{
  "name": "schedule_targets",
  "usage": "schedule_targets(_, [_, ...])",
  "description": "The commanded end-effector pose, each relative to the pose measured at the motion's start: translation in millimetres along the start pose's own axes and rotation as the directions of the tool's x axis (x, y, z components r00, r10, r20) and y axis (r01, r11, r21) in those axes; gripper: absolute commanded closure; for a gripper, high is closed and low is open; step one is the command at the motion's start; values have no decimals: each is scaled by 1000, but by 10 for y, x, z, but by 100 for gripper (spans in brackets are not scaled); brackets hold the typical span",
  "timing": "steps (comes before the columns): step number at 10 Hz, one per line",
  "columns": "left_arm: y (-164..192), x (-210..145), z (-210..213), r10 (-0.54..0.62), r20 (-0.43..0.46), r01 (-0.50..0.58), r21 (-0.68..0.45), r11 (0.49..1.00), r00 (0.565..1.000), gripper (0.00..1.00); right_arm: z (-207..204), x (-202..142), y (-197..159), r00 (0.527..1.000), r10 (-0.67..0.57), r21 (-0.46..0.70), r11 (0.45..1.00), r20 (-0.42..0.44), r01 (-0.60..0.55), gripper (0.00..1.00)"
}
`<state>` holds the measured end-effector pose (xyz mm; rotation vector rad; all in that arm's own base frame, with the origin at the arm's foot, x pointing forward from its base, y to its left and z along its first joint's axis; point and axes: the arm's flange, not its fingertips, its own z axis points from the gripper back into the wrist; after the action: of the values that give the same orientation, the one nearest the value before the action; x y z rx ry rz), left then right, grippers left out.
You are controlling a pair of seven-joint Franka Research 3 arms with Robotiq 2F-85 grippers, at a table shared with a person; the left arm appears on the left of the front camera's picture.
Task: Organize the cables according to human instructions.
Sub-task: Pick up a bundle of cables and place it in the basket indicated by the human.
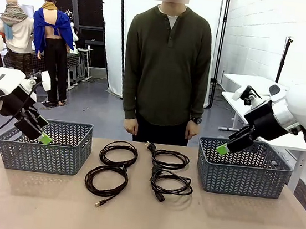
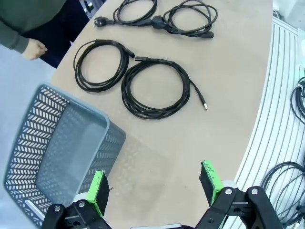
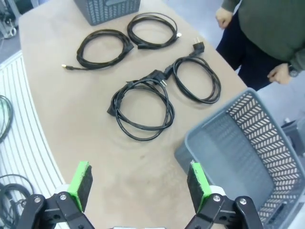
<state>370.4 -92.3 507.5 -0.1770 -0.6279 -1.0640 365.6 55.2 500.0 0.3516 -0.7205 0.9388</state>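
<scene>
Four coiled cables (image 2: 153, 113) between baskets (image 1: 41, 157), perhaps touching pairwise; end effectors (image 2: 152, 177) agape.

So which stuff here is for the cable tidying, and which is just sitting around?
For the job:
- four coiled black cables on the table
- left basket and right basket, probably
- the person at the far side
- left gripper and right gripper, both open

Just around:
- white tables at the back
- black stand
- white screen

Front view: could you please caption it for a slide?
Four coiled cables lie between left basket and right basket; a person waits opposite.
</scene>
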Motion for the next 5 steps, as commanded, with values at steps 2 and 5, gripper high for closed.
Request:
schedule_targets(2, [0, 0, 0, 0, 0, 0, 0, 1000, 1000, 0, 0, 0, 0, 1000, 0, 0, 1000, 0, 0, 0])
schedule_targets(5, [0, 0, 0, 0, 0, 0, 0, 1000, 1000, 0, 0, 0, 0, 1000, 0, 0, 1000, 0, 0, 0])
